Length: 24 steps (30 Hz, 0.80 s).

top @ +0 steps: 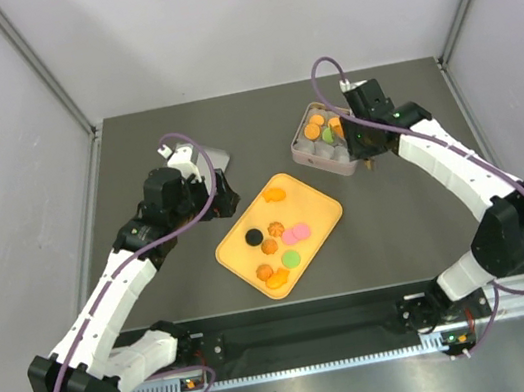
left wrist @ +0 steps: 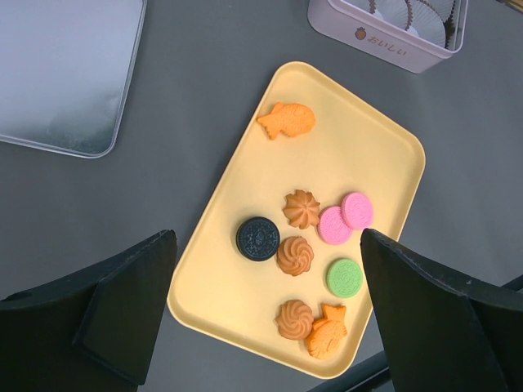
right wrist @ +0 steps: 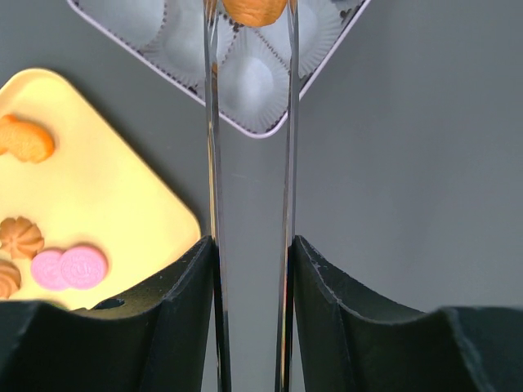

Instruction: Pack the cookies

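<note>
cookies (left wrist: pixel 295 255) on tray (left wrist: pixel 364 151); tin (left wrist: pixel 384 51) behind, rt.

Likely lab: panelled robot enclosure (top: pixel 241 17)

Soft, even overhead light, faint shadows, sharp views; the right tool (right wrist: pixel 250 24) looks streaky up close.

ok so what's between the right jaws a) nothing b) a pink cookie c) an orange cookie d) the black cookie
c, the right wrist view shows an orange cookie pinched between the right jaws, above the pink tin
</note>
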Each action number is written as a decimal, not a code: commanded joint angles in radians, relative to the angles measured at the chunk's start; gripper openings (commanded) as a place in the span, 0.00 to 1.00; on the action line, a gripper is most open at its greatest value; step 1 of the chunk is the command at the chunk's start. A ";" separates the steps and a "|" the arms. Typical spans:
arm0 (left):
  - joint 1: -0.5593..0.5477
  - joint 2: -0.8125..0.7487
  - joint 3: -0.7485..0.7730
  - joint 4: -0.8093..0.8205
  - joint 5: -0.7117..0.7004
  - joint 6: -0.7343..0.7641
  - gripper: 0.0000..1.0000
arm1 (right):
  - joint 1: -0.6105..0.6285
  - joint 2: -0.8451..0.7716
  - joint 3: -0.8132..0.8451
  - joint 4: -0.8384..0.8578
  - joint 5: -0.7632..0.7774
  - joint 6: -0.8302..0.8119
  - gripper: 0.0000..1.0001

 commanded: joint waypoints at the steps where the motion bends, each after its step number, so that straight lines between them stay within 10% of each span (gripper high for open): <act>1: 0.005 -0.021 -0.001 0.025 0.004 -0.001 0.99 | -0.031 0.006 0.006 0.085 0.019 -0.006 0.40; 24: 0.006 -0.012 -0.003 0.025 0.008 -0.002 0.99 | -0.060 0.018 -0.071 0.113 0.024 -0.012 0.41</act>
